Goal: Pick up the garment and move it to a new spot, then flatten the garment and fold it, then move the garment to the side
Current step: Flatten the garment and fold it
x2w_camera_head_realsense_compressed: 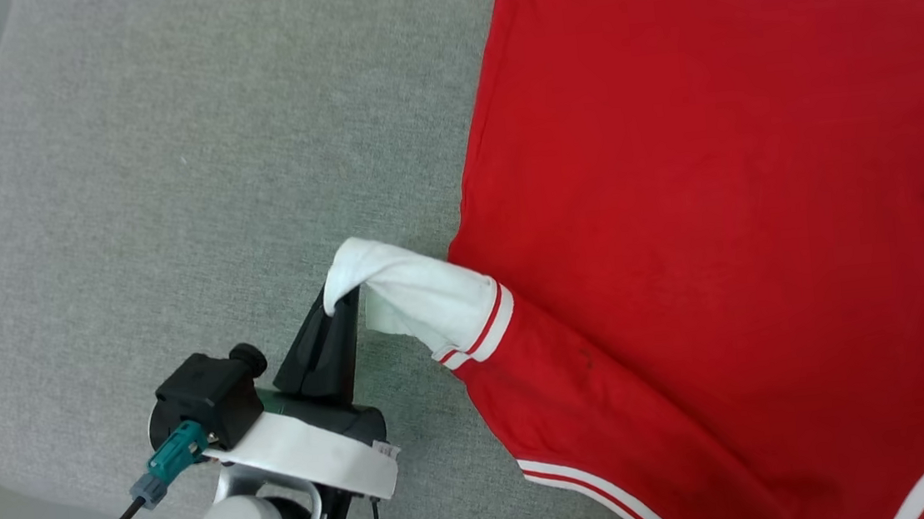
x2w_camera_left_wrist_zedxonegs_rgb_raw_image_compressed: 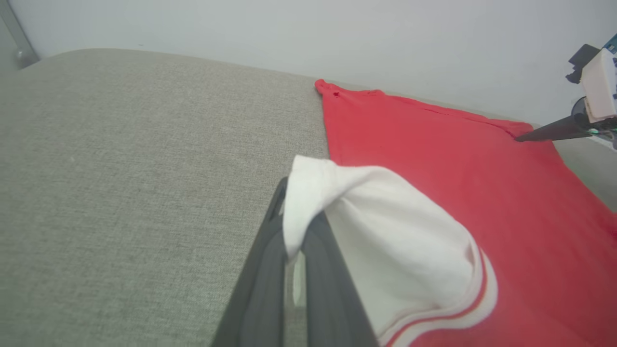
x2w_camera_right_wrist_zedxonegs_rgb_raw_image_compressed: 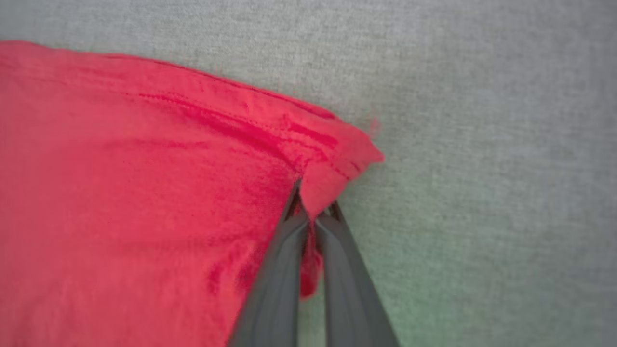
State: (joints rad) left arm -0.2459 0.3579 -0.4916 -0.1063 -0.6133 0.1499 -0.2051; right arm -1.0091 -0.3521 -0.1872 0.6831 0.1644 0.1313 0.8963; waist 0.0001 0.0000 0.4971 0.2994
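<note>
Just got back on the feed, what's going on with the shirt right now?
The robot has both grippers on the garment, which lies spread on the grey cushion. The left gripper is shut on the tip of the white sleeve, which bunches up over its fingers. The right gripper is shut on a red corner at the garment's far side.

A grey woven cushion point(x2w_camera_head_realsense_compressed: 172, 193), perhaps a sofa seat, bears the red garment point(x2w_camera_head_realsense_compressed: 715, 187).
</note>
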